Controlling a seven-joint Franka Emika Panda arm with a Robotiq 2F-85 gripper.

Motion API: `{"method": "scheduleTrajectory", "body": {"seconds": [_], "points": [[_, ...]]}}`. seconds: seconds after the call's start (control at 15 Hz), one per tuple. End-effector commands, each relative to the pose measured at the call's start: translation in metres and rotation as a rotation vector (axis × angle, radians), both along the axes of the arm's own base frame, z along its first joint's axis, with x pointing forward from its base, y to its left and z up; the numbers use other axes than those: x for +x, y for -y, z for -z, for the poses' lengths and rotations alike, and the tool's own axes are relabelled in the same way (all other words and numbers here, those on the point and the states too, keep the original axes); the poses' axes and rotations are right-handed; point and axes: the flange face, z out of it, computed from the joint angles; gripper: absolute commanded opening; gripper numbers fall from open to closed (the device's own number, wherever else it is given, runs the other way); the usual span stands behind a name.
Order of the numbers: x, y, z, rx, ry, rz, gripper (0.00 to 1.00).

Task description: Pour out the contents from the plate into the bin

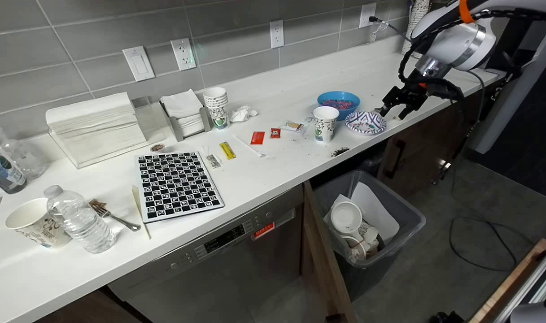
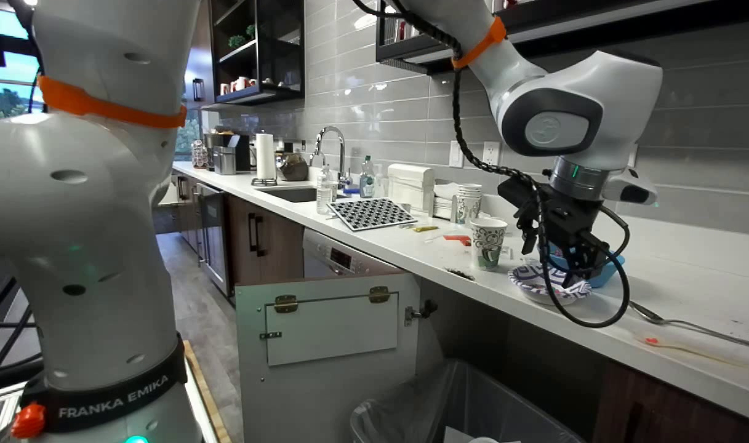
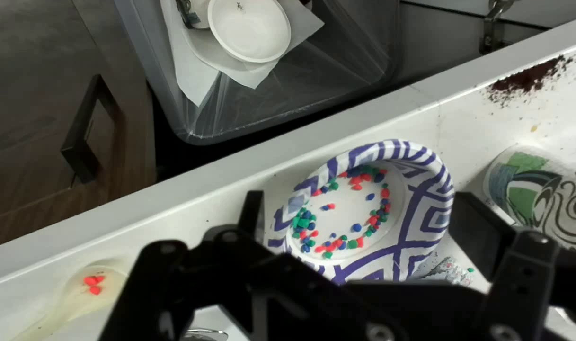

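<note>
I've got the arm [image 1: 461, 47] reaching in from the upper right in an exterior view, wrist sloped down and left, gripper [image 1: 391, 115] at the upper right edge of the plate [image 1: 366, 131]. Base column [image 2: 85, 258] fills the left side in an exterior view; a link drops in from top of frame, wrist at right, gripper aimed down. Black cable [image 2: 456, 117] runs along the arm; a loop hangs across the plate there. Jaws are spread wide: in my wrist view one finger [image 3: 252, 209] is left of the plate, one right. Rim contact, can't tell. Plate sits on the counter [image 1: 264, 179], right of center in all three views. Small red, green and blue bits [image 3: 303, 223] inside, mostly in a loose ring on its floor. Blue bowl [image 1: 351, 111] just behind it, printed cup [image 1: 325, 125] just left, per both exterior views. Bin [image 1: 395, 246] is below the counter edge: low and right of center in both exterior views, top of frame in the wrist view. Pale sheets [image 3: 190, 71] and a white dish [image 3: 250, 31] lie in it.
</note>
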Motion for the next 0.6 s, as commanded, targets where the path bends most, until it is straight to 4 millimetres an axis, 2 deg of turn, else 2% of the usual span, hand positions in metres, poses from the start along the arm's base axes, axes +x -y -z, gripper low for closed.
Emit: {"method": "scheduleTrajectory", "body": {"seconds": [0.0, 0.27, 0.53], "points": [[0.025, 0.005, 0.018, 0.056, 0.025, -0.014, 1.0], [0.038, 0.008, 0.031, 0.043, 0.027, 0.002, 1.0], [0.043, 0.016, 0.039, 0.034, 0.024, 0.016, 1.0]]}}
